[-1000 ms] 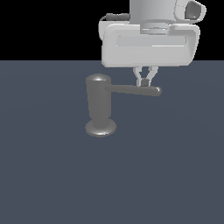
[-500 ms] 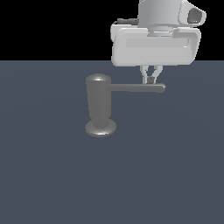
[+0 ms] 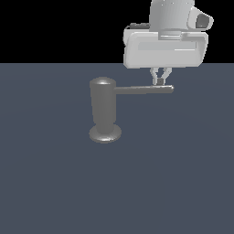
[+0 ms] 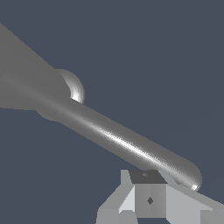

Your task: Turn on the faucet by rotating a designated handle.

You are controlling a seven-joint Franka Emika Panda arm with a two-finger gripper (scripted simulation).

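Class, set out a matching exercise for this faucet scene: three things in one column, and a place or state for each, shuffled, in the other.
1. faucet
2. handle
3. gripper

A. white, above the rod's tip
B. upright on a round base
C. thin rod lying level, pointing to the exterior view's right

Pairs: 1-B, 2-C, 3-A

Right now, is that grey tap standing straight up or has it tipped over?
Upright. The faucet stands straight on its flat round base, its handle sticking out level toward the exterior view's right, just under the hand.
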